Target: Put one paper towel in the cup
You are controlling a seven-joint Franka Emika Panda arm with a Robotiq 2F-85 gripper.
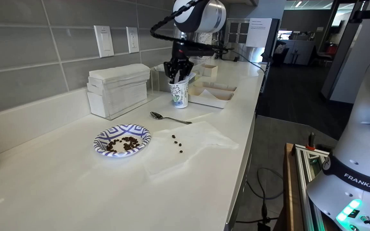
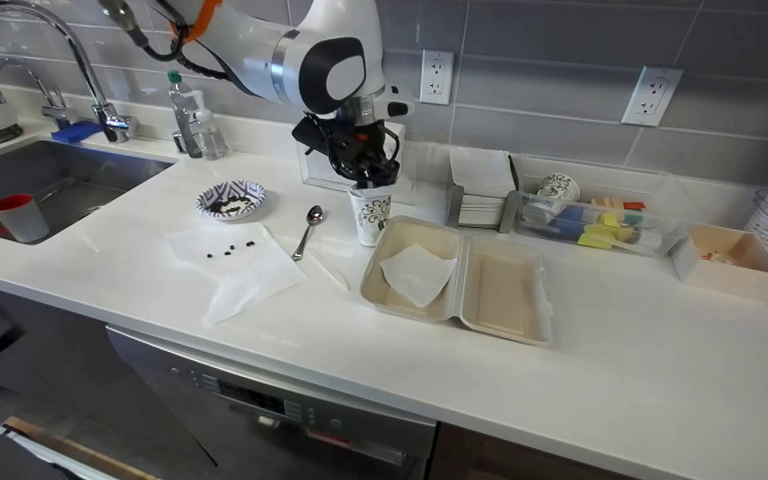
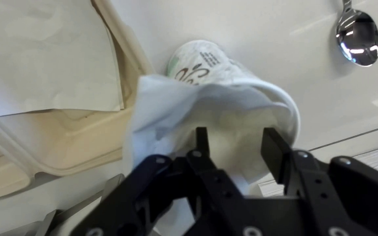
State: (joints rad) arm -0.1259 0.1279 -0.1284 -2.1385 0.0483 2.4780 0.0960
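Observation:
The white paper cup [image 1: 180, 97] with printed markings stands upright on the counter, and it shows in an exterior view [image 2: 371, 219] and in the wrist view [image 3: 208, 62]. A white paper towel [image 3: 162, 101] lies bunched in the cup's mouth, with part of it sticking out over the rim. Its lower part is hidden inside the cup. My gripper [image 3: 235, 131] points down over the cup, its two fingers apart, with the tips at or within the mouth and the towel below and around them. No towel is clearly pinched between the fingers. In both exterior views the fingertips are partly hidden.
An open takeout container [image 2: 411, 267] holding a white sheet is beside the cup. A spoon [image 1: 169, 118], a patterned plate [image 1: 122, 127] with beans, and a flat sheet [image 1: 194, 138] with beans lie nearby. A ribbed napkin block [image 1: 120, 93] and napkin holder [image 2: 484, 193] stand along the wall.

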